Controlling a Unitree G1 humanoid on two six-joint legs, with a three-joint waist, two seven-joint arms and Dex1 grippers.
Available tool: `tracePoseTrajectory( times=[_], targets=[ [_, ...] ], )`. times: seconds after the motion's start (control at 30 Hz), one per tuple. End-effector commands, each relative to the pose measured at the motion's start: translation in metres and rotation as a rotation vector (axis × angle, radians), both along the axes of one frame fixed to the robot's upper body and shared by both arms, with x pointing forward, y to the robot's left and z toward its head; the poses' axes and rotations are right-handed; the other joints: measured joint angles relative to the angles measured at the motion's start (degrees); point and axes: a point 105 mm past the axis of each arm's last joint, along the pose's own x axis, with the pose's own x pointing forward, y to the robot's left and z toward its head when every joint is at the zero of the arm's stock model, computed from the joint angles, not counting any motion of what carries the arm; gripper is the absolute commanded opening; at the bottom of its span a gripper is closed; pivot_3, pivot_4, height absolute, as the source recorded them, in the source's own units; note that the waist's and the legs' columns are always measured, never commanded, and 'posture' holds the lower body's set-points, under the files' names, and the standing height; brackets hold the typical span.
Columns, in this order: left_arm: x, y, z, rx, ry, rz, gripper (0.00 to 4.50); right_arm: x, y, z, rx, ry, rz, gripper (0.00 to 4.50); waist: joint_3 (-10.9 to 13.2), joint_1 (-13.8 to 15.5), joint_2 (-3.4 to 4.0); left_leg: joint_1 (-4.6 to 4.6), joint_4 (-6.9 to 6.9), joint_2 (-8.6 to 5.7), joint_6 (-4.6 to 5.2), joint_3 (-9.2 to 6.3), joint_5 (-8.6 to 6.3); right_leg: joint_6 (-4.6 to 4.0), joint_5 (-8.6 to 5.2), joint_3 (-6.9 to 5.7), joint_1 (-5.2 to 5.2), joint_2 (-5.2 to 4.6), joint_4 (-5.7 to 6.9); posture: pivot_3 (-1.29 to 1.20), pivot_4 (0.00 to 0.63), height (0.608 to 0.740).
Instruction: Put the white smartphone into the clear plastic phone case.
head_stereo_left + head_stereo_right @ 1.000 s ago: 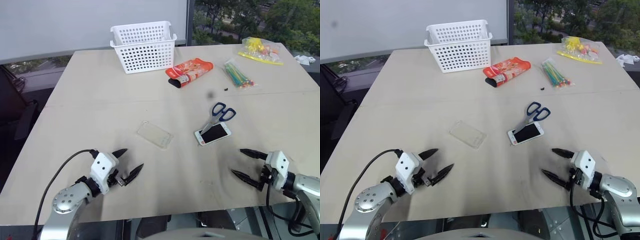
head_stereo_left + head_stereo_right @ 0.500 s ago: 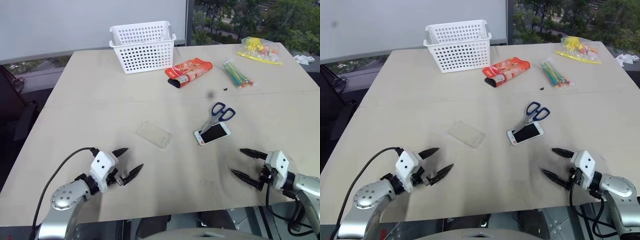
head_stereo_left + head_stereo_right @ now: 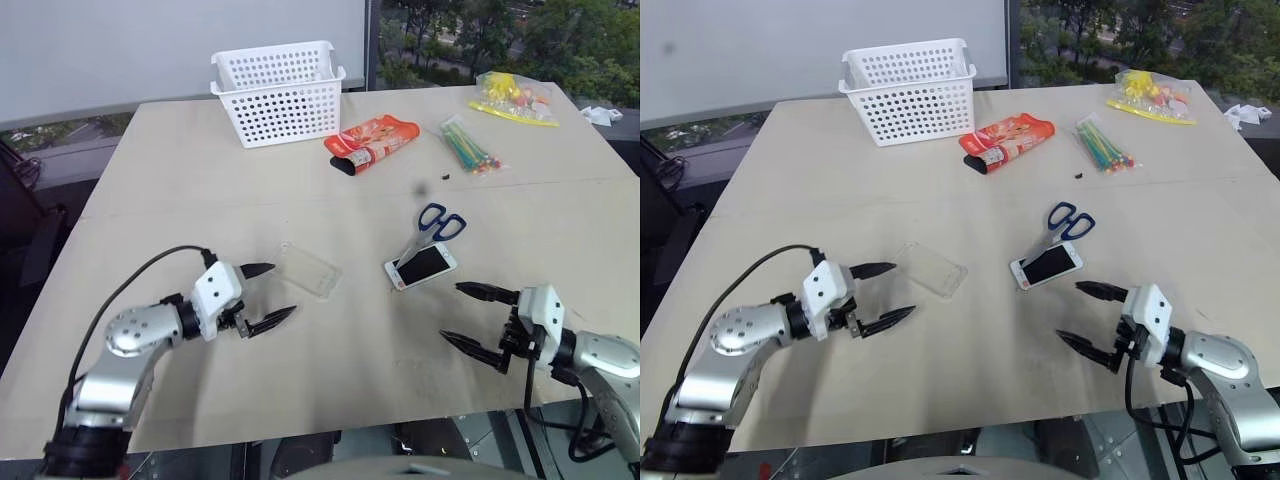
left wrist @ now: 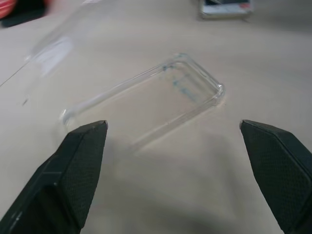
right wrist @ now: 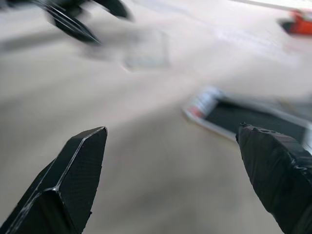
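On the table (image 3: 200, 190), both arms lifted and drawn inward since a second ago. Left gripper (image 3: 268, 295) spread wide and empty, now just beside the clear case (image 3: 308, 270). Right gripper (image 3: 470, 315) likewise spread and empty, nearer the white phone (image 3: 422, 266), which lies against the scissors (image 3: 432, 228). Approach underway; nothing grasped yet.

An office or lab room with a test table by the window.
A plain beige table (image 3: 200, 200) stands below a white blind (image 3: 150, 40), with leafy trees (image 3: 500, 35) beyond the glass.
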Motion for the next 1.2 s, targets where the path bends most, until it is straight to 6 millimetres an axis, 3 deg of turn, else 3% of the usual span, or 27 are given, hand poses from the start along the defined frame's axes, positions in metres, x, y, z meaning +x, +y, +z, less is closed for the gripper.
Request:
tracePoseTrajectory(
  times=[0.03,0.13,0.3,0.4,0.67,0.7,0.97,1.1,1.2],
  targets=[
    [0.006,0.007,-0.011,0.136,0.019,-0.100,4.46,-0.004,0.015,0.014,0.010,-0.024,0.053,4.50,0.02,-0.02,-0.03,-0.01,0.00,0.00,0.00,0.00,0.00,0.00,0.00,0.00,0.00,0.00,0.00,0.00,0.150,0.740],
    [0.019,0.012,-0.021,0.238,0.039,-0.165,4.46,-0.001,0.022,0.022,0.040,-0.038,0.051,4.50,0.05,0.09,-0.08,-0.12,0.00,-0.01,0.01,-0.02,0.00,0.00,0.01,-0.03,-0.10,0.07,-0.01,0.00,0.150,0.740],
    [0.043,0.001,-0.022,0.237,0.071,-0.215,4.46,-0.002,0.023,0.022,0.046,-0.021,0.037,4.50,0.03,0.40,-0.01,-0.15,0.29,-0.01,0.01,-0.12,0.00,0.01,0.02,-0.15,0.00,0.07,0.12,0.00,0.150,0.740],
    [0.045,-0.008,-0.023,0.217,0.116,-0.261,3.85,-0.003,0.021,0.020,0.039,-0.019,0.026,4.50,0.01,0.28,0.02,-0.09,0.42,-0.04,0.02,-0.09,0.01,0.16,0.03,-0.08,0.08,0.05,0.24,0.00,0.150,0.740],
    [0.030,-0.017,-0.027,0.211,0.235,-0.321,0.19,0.001,0.016,0.021,0.030,-0.031,0.008,4.50,0.02,0.12,0.00,0.06,0.59,-0.03,0.02,-0.06,0.02,0.33,-0.06,0.01,0.08,0.03,0.65,0.00,0.150,0.740],
    [0.026,-0.025,-0.025,0.186,0.245,-0.334,0.08,0.002,0.015,0.021,0.028,-0.032,0.006,4.50,0.02,0.07,0.01,0.07,0.59,-0.03,0.02,-0.05,0.02,0.33,-0.06,0.02,0.07,0.04,0.67,0.00,0.150,0.740],
    [-0.001,-0.079,-0.022,0.056,0.347,-0.382,0.08,0.016,0.010,0.024,-0.003,-0.071,-0.024,4.50,0.04,0.01,-0.02,-0.17,0.57,-0.04,0.07,-0.04,-0.02,0.21,0.01,0.06,-0.10,0.04,0.56,0.00,0.150,0.740],
    [-0.007,-0.095,-0.027,0.037,0.361,-0.385,0.08,0.022,0.008,0.025,-0.023,-0.084,-0.035,4.50,0.07,0.01,-0.06,-0.20,0.56,-0.04,0.09,-0.08,-0.03,0.14,0.05,0.01,-0.12,0.05,0.54,0.00,0.150,0.740],
    [-0.012,-0.094,-0.030,0.060,0.383,-0.390,0.79,0.028,0.004,0.024,-0.041,-0.093,-0.055,4.50,0.08,-0.04,-0.07,-0.20,0.56,-0.02,0.09,-0.09,-0.03,0.14,0.04,0.01,-0.12,0.06,0.54,0.00,0.150,0.740]
  ],
)
